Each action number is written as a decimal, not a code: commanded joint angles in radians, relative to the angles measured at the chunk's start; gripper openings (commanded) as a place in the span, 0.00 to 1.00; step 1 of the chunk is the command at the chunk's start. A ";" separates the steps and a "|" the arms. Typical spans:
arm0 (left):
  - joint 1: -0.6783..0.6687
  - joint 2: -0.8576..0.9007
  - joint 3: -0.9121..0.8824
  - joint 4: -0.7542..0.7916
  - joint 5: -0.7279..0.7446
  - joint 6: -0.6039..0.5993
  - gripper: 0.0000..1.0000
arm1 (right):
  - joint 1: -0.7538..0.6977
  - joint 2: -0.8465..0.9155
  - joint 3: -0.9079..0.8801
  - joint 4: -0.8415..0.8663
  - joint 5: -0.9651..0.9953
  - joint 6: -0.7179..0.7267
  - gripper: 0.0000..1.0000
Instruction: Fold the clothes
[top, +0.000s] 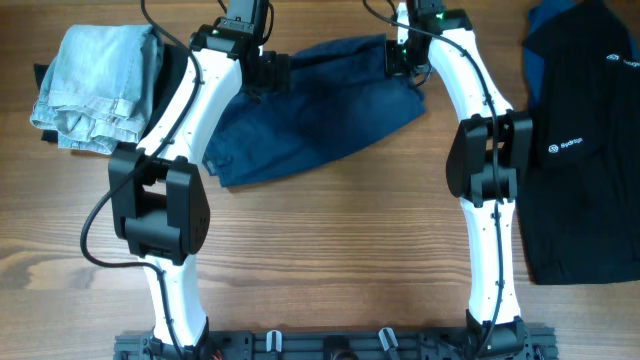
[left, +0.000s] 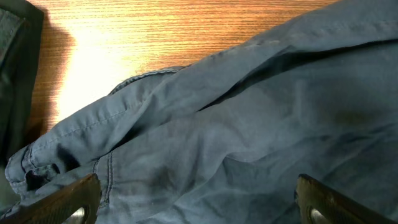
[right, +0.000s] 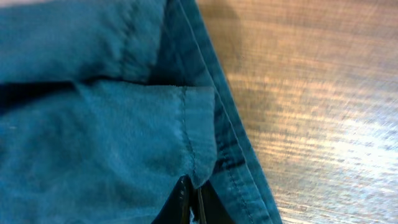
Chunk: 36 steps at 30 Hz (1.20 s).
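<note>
Pale jeans (top: 95, 85) sit at ten o'clock on the worktop (top: 330, 260). The left tool (top: 266, 72) hangs wide open, holding nothing, over the navy shorts (top: 320, 115) at twelve o'clock. The right tool (right: 189, 204) is pinched closed on their hem. A black garment (top: 585, 150) lies at three o'clock.

Only illegibly small white logo lettering (top: 570, 147) on the black garment (top: 585, 215).

Navy clothes (top: 320, 115) lie rumpled on the table (top: 330, 260) — denim (top: 95, 85) left, black garment (top: 585, 150) right.
</note>
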 joint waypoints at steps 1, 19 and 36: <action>0.003 0.002 0.014 0.003 -0.014 0.016 0.99 | 0.007 -0.021 0.059 0.003 -0.019 -0.003 0.04; 0.004 0.002 0.014 0.002 -0.014 0.016 0.99 | 0.007 -0.031 0.058 0.010 -0.019 -0.004 0.15; 0.004 0.002 0.014 0.006 -0.002 0.012 1.00 | 0.053 -0.079 0.058 0.409 -0.117 0.103 0.04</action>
